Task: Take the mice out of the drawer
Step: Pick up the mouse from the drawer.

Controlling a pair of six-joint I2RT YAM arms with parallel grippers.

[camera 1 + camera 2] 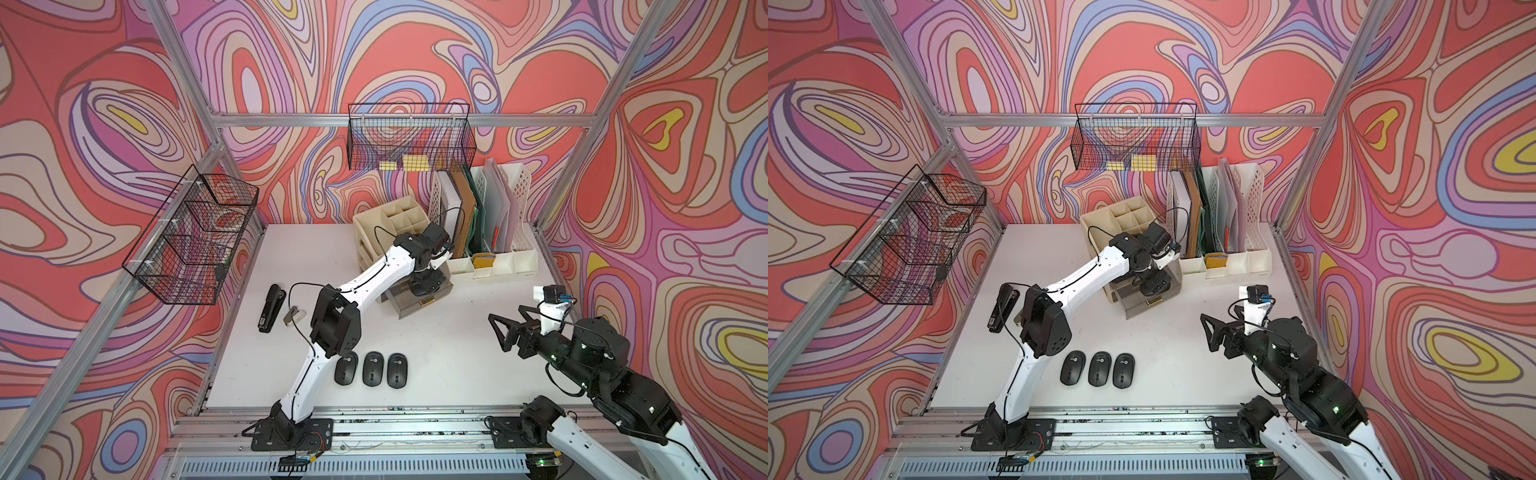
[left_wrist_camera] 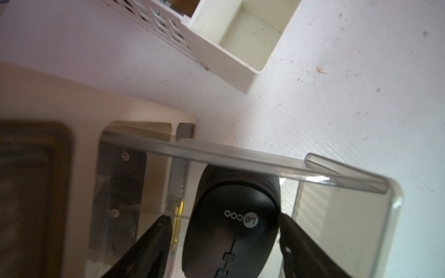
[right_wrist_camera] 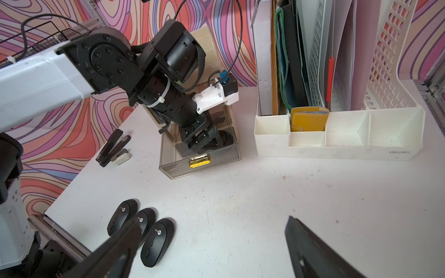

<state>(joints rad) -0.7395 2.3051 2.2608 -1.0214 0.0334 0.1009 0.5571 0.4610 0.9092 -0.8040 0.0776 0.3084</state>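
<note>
Left fingers point(image 2: 157, 234), parted, holding nothing, straddle a black oval mouse point(image 2: 231, 231) in the smoky-grey plastic drawer point(image 2: 265, 160); right fingers point(image 3: 307, 245) gape empty at 4 o'clock.

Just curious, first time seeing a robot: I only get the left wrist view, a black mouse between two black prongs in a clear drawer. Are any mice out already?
Observer: Yes, three mice lie in a row on the table.
Visitor: What is the other arm doing?
Observer: The right gripper hovers open above the table, holding nothing.
Visitor: Anything else lying around?
Observer: A black stapler lies on the table's left side.
</note>
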